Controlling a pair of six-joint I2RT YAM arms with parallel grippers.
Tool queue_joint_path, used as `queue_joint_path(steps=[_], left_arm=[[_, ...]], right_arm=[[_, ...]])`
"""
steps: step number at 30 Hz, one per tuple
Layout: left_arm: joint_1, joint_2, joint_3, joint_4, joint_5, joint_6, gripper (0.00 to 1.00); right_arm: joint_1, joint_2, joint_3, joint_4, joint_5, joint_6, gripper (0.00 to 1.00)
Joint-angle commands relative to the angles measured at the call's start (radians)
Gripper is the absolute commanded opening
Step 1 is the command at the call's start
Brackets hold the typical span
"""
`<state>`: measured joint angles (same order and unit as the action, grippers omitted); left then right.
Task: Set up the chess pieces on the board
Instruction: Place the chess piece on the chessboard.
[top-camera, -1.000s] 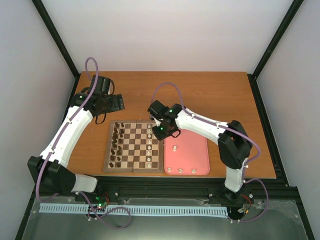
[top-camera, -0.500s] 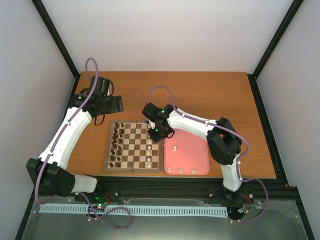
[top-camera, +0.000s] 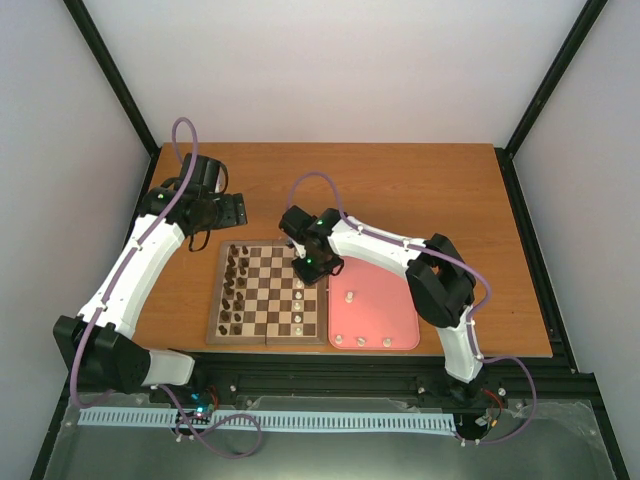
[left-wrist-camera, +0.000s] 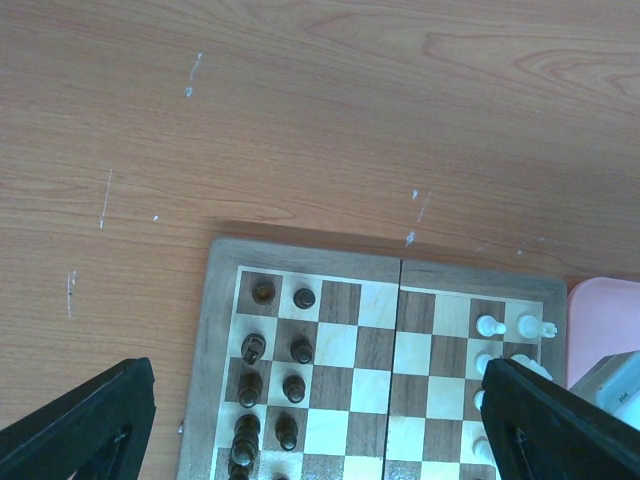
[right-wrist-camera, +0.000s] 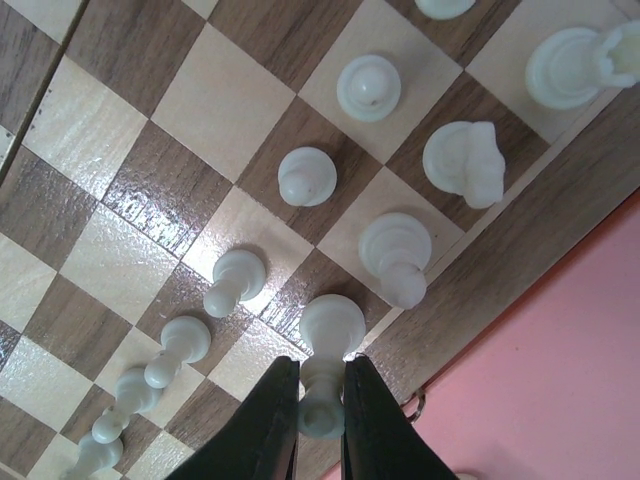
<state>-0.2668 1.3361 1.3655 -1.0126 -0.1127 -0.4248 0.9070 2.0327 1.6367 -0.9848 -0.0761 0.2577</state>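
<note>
While right claw (right-wrist-camera: 320, 420) pinches white piece (right-wrist-camera: 330, 325), placing step is on: piece low over board (right-wrist-camera: 520, 230) row beside tray (right-wrist-camera: 560, 380), around the row's middle. Next: stand it straight, let go gently, miss other pieces (right-wrist-camera: 368, 88). Left claw (left-wrist-camera: 318, 368) gapes, empty.

The wooden table (top-camera: 400, 190) carries the board (top-camera: 265, 290) beside a pink tray (top-camera: 385, 305).

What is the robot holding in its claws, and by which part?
The right claw pinches a tiny cream-white chess piece by its rounded top. The left claw is open and empty.
</note>
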Motion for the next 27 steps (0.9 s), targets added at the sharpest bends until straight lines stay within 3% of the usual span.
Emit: queue_joint_path(steps=[1,15,27], left_arm=[[-0.002,-0.016,0.0,-0.005,-0.007,0.016,1.0],[-0.002,0.0,-0.005,0.005,-0.007,0.014,1.0],[-0.002,0.011,-0.003,0.002,-0.012,0.018,1.0]], right_arm=[[0.006,0.028,0.04,-0.025,0.021,-0.021,0.11],[0.006,0.047,0.054,-0.028,-0.015,-0.049,0.2],[0.006,0.055,0.066,-0.03,-0.042,-0.046,0.2]])
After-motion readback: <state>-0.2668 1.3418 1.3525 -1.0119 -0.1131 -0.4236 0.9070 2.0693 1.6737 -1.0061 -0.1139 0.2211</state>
